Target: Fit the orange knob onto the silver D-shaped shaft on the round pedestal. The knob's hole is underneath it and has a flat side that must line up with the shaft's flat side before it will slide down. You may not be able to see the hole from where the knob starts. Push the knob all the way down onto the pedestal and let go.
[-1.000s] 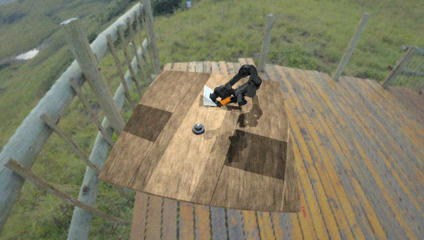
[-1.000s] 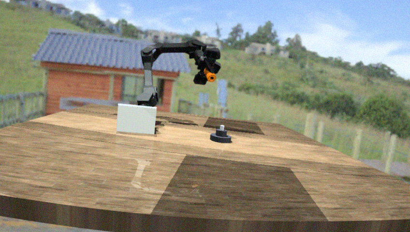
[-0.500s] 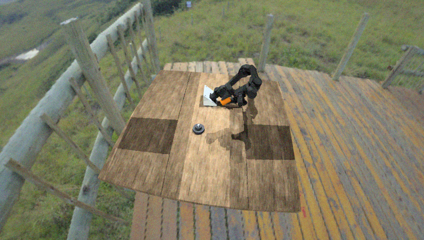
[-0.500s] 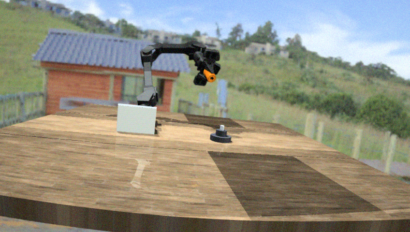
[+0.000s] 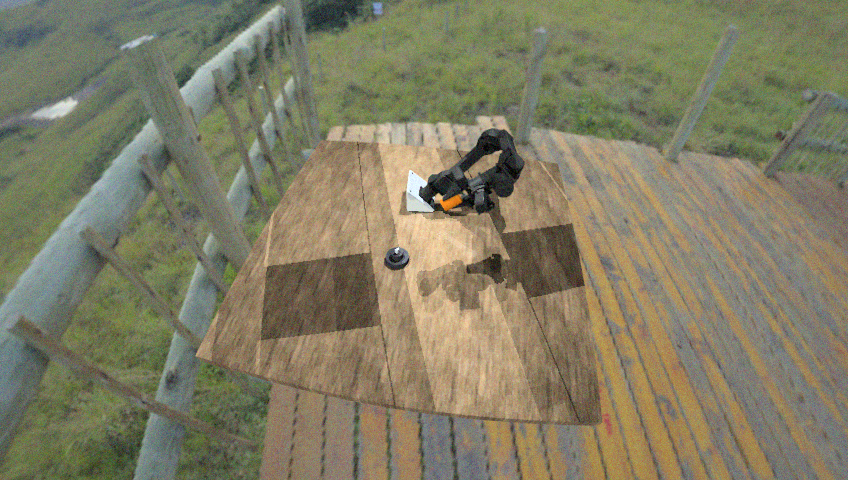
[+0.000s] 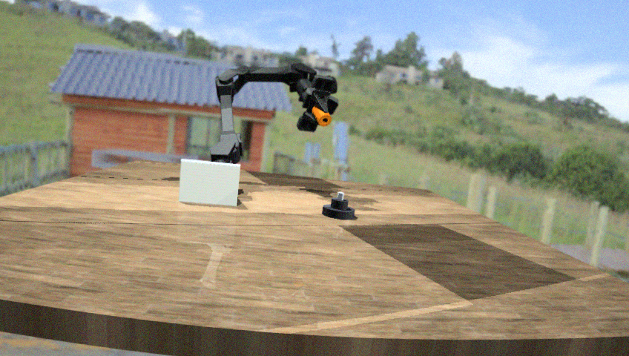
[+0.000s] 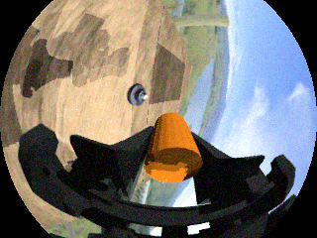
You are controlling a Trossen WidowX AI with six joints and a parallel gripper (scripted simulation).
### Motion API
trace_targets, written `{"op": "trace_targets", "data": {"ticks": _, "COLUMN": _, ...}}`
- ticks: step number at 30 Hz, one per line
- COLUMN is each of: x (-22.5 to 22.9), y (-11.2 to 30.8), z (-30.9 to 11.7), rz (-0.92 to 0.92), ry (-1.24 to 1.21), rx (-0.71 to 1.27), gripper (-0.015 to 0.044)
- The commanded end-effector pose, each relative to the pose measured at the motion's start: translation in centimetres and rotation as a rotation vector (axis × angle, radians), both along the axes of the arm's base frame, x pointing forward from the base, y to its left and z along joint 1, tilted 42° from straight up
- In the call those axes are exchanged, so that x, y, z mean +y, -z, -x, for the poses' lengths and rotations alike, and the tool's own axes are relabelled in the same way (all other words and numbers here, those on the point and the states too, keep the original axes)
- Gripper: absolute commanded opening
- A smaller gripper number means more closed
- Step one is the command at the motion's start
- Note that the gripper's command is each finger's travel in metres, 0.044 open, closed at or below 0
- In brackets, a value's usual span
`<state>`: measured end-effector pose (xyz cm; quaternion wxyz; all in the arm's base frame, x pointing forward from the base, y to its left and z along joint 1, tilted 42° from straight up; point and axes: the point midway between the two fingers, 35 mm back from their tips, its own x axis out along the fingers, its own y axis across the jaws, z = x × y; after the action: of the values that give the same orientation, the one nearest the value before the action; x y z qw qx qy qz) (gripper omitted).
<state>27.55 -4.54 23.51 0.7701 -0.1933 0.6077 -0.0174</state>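
The orange knob (image 5: 451, 202) (image 6: 321, 116) (image 7: 172, 141) is held high above the table, tilted well away from upright. In the exterior view its end face with a dark hole is turned toward the camera; the hole's flat side is too small to make out. My gripper (image 6: 318, 115) (image 7: 170, 132) is shut on the knob, one finger on each side. The round black pedestal (image 5: 396, 259) (image 6: 337, 212) (image 7: 134, 95) stands on the table, apart from the knob and well below it. The silver shaft (image 5: 396, 251) (image 6: 340, 196) (image 7: 144, 96) points up from it, bare; its flat side cannot be made out.
A white wedge-shaped block (image 5: 417, 199) (image 6: 209, 182) stands on the table near the arm's base. The wooden table (image 5: 476, 362) (image 6: 154, 264) carries dark rectangular patches and the arm's shadow. The table's edge (image 6: 220, 328) runs along the front in the exterior view.
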Motion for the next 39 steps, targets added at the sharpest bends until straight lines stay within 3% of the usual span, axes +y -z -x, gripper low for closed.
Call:
{"op": "trace_targets", "data": {"ticks": 1, "x": -0.1, "y": -0.1, "z": 0.0, "rz": 0.002, "ry": 0.001, "rx": -0.001, "gripper": 0.0}}
{"op": "trace_targets", "data": {"ticks": 12, "x": 0.3, "y": 0.7, "z": 0.0, "rz": -0.046, "ry": -0.003, "rx": 0.009, "gripper": 0.0}}
{"op": "trace_targets", "data": {"ticks": 39, "x": 2.6, "y": 6.2, "z": -0.3, "rz": -0.7, "ry": -0.135, "rx": 0.201, "gripper": 0.0}}
